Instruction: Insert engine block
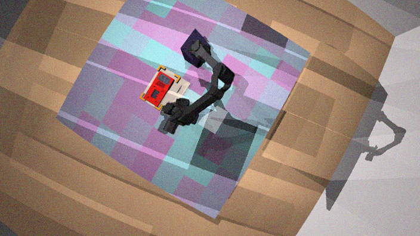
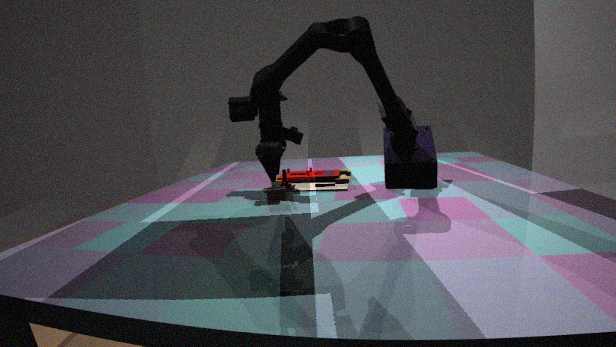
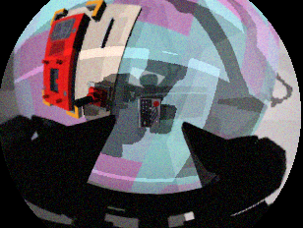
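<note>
The small grey engine block [image 3: 150,109] has a dark patterned face and a red dot. It lies on the patterned mat beside the tray, between and beyond the fingertips in the wrist view. My gripper [image 3: 150,122] [image 2: 273,179] is open and empty, pointing down close above the block. In the top view the arm hides the block. The red car body [image 1: 159,87] [image 3: 68,59] [image 2: 318,173] sits inside the orange corner brackets of the cream tray [image 1: 182,86] [image 3: 123,29]. Its dark rectangular opening [image 3: 54,79] has red pins around it. The slot side and rib cannot be made out.
A black post with a red base [image 3: 100,94] [image 2: 287,177] stands on the tray's near end, close left of my fingers in the wrist view. The arm's dark purple base box [image 1: 191,48] [image 2: 410,174] stands beyond the tray. Strong shadows cross the patterned mat [image 1: 148,128].
</note>
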Controlling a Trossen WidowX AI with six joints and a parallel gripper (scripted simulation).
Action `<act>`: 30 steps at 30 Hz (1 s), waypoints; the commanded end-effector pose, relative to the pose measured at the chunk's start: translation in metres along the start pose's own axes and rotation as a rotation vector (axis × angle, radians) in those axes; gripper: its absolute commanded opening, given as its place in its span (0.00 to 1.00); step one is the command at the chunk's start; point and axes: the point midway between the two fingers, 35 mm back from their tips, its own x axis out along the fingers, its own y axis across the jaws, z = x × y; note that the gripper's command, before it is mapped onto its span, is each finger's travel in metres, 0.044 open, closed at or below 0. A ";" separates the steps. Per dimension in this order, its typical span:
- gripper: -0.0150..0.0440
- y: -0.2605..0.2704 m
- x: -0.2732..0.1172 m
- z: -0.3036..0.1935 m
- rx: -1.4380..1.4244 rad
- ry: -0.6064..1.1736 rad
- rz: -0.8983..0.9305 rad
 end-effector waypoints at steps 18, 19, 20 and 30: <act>1.00 0.000 0.034 -0.002 0.029 -0.023 -0.020; 1.00 0.000 0.035 -0.002 0.032 -0.024 -0.021; 1.00 0.000 0.037 -0.002 0.034 -0.026 -0.022; 0.69 0.000 0.039 -0.002 0.037 -0.029 -0.024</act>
